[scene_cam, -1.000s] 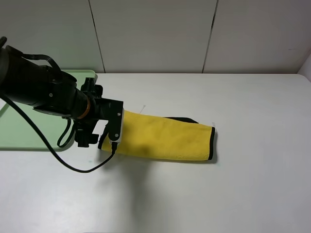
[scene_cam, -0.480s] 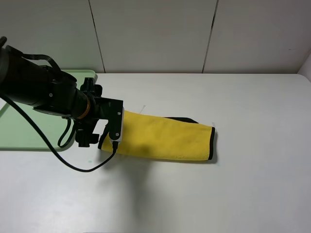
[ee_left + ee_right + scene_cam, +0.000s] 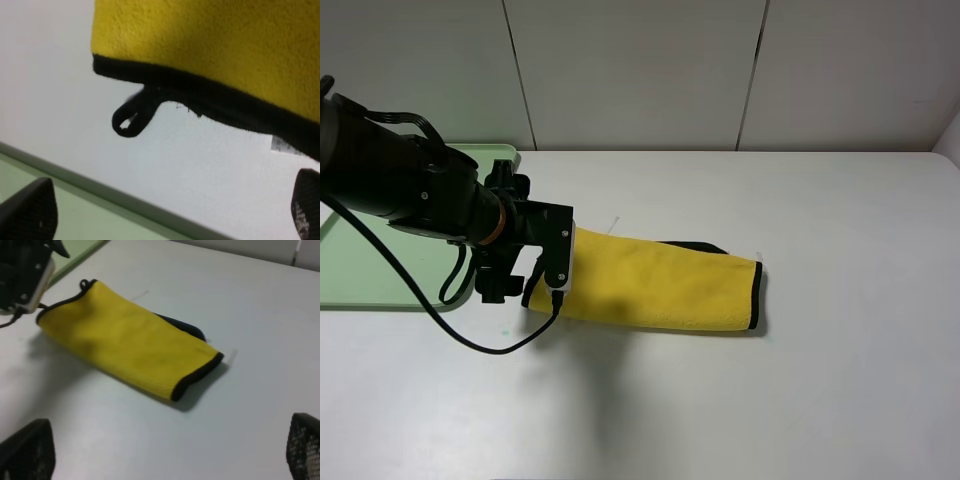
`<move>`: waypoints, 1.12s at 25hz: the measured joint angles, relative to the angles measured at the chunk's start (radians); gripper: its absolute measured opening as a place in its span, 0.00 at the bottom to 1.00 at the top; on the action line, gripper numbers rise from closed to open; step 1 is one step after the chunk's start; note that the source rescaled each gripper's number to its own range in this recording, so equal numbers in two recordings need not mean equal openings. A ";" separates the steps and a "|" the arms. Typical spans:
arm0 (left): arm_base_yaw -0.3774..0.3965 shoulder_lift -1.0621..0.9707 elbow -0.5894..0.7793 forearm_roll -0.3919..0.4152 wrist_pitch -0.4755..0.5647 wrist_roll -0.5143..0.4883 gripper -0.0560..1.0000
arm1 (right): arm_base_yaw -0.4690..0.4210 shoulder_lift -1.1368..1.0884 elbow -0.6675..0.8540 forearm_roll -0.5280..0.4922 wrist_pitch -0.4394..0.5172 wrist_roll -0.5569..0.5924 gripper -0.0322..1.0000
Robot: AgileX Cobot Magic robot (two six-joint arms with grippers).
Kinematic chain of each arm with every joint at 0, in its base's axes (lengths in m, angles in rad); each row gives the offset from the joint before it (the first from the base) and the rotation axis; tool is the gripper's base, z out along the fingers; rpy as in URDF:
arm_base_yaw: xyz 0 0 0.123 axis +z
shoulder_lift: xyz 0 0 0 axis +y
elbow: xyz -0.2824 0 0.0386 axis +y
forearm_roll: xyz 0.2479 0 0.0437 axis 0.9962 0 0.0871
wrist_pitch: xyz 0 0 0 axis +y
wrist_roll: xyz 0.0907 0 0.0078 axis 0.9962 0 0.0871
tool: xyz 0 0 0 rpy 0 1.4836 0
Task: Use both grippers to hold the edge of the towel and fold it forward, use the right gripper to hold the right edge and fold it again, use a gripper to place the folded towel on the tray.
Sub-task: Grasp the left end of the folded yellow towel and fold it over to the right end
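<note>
A bright yellow towel, folded into a long narrow strip, lies flat on a white desk. The left pincer hovers at the strip's nearer end with its jaws wide apart and gripping nothing. Just ahead of its fingertips lies the towel's black trim, with a small black corner loop sticking out onto the desk. A pale green tray sits just beside this pincer, on the side away from the towel, and the towel lies wholly off it. The right pincer does not show in the high view. Its own camera shows its jaws spread wide and empty, well back from the towel, whose far trimmed end points toward it.
</note>
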 joint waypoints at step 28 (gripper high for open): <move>0.000 -0.034 0.000 -0.004 -0.006 -0.567 0.93 | -0.365 0.000 0.000 0.002 0.000 -0.003 1.00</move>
